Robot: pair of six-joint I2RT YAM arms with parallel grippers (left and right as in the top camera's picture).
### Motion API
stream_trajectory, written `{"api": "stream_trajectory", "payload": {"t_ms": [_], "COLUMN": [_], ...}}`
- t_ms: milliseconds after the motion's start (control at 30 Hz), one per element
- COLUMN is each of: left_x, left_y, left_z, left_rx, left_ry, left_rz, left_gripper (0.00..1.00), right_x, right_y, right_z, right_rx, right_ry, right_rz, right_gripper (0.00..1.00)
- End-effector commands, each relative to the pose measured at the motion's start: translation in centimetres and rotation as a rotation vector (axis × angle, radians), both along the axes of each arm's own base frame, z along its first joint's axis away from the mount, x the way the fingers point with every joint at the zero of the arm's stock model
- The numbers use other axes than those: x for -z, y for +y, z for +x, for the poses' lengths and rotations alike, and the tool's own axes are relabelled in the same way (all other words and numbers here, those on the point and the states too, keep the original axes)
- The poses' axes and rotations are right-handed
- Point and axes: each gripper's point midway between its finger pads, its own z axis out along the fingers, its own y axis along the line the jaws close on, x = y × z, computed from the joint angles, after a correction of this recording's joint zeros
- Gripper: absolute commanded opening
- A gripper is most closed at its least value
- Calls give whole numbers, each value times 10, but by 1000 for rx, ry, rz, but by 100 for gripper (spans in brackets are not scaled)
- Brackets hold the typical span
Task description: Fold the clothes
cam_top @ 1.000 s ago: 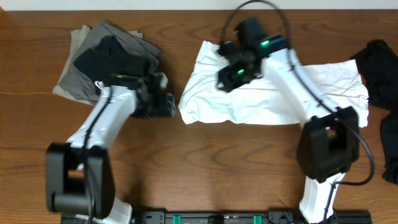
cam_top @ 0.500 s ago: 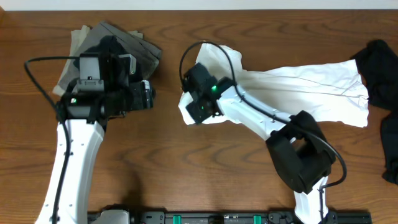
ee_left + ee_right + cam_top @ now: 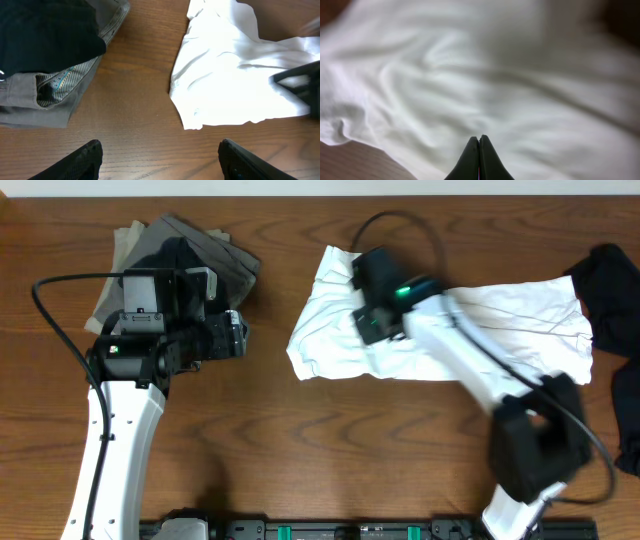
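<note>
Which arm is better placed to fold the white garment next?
Right. Its hand, shut, is directly over the white garment; the open left hand sits over the table beside the folded pile.

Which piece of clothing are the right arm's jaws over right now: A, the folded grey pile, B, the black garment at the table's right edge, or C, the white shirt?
C: the right wrist view shows its shut jaws just above the rumpled white shirt, which fills nearly the whole frame.
</note>
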Motion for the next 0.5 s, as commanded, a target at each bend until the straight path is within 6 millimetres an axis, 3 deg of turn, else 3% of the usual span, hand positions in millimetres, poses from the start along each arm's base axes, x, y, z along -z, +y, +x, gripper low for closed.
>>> {"api": "stream_trajectory", "payload": {"t_ms": [0, 67, 233, 367, 467], "left_x": [-7, -7, -7, -6, -4], "left_y": [3, 3, 3, 3, 3], "left_z": [2, 3, 2, 1, -2], "left_rx": [-18, -20, -20, -20, -20], "left_ry": [-14, -15, -13, -6, 6], "left_rz": [-2, 1, 1, 1, 1], "left_gripper": [76, 76, 76, 76, 76], "right_x": [-36, -36, -9, 27, 60], "right_y": [11, 27, 70, 108, 113], "right_z": [2, -6, -19, -30, -30], "right_rx": [-120, -200, -264, -315, -217], "right_ry": [-20, 23, 86, 107, 101], "right_rz": [184, 286, 345, 307, 188], "right_gripper": [22, 42, 71, 76, 76]}}
